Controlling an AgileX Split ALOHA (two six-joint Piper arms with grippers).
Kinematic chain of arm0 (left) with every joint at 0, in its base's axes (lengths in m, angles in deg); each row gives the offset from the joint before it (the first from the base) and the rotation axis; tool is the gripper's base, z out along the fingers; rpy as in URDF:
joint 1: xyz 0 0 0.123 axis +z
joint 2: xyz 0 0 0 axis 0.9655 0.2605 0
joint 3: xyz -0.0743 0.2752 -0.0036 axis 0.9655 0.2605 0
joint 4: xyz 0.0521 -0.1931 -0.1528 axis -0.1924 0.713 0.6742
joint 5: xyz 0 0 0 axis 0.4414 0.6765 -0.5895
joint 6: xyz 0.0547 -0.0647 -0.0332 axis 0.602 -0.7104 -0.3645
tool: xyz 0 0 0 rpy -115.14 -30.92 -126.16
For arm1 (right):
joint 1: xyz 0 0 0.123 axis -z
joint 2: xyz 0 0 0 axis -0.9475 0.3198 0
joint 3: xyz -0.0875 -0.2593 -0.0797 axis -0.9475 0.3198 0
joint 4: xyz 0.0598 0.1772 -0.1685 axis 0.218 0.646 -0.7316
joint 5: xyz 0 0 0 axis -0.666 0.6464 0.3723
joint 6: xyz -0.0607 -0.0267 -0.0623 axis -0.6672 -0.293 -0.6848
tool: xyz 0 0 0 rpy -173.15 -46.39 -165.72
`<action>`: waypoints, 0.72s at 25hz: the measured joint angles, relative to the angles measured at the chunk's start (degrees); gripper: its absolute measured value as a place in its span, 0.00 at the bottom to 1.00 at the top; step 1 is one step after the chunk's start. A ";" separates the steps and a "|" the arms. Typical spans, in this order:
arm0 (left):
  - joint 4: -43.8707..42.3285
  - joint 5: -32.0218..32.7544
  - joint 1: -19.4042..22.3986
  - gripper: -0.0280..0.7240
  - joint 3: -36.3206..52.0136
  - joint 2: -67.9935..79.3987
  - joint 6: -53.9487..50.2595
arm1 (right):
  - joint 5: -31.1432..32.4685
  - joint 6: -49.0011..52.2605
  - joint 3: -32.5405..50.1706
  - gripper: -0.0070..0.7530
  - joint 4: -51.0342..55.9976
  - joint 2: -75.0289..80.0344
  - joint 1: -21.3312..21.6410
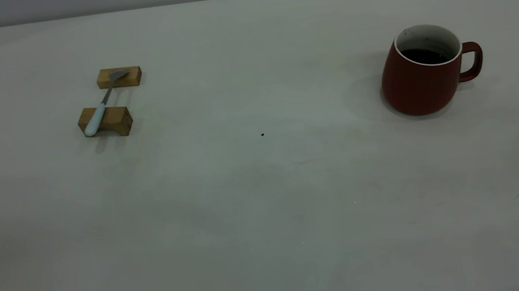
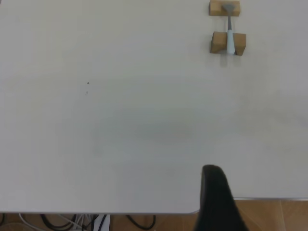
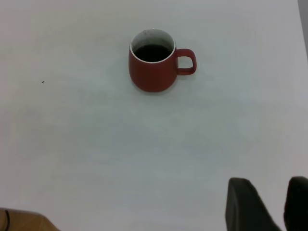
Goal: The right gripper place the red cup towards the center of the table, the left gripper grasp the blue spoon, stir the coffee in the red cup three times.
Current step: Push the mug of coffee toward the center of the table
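The red cup (image 1: 422,75) stands at the far right of the bench (image 1: 266,212), coffee (image 1: 425,56) inside, handle pointing right. The right pincer (image 3: 272,204) hovers well short, fingers parted, empty. Advised: grasp the handle and slide gently leftward, keeping the cup level. The blue spoon (image 1: 100,109) bridges two wooden blocks (image 1: 110,101) at far left; the left pincer (image 2: 219,199) is parked, open.

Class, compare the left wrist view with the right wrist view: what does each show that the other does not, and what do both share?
Only the left wrist view shows the blue spoon lying across two wooden blocks, and one dark finger of the left claw. Only the right wrist view shows the red cup holding coffee, and the right claw, its fingers apart. Both show the table and a small dark speck.
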 joint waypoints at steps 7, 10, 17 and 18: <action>0.00 0.00 0.00 0.75 0.00 0.00 0.00 | 0.00 0.00 0.00 0.32 0.00 0.00 0.00; 0.00 0.00 0.00 0.75 0.00 0.00 0.00 | 0.00 0.00 0.00 0.32 0.00 0.00 0.00; 0.00 0.00 0.00 0.75 0.00 0.00 0.00 | 0.00 0.11 0.00 0.32 1.66 0.00 0.00; 0.00 0.00 0.00 0.75 0.00 0.00 0.00 | 0.00 0.18 0.00 0.32 2.59 0.00 0.00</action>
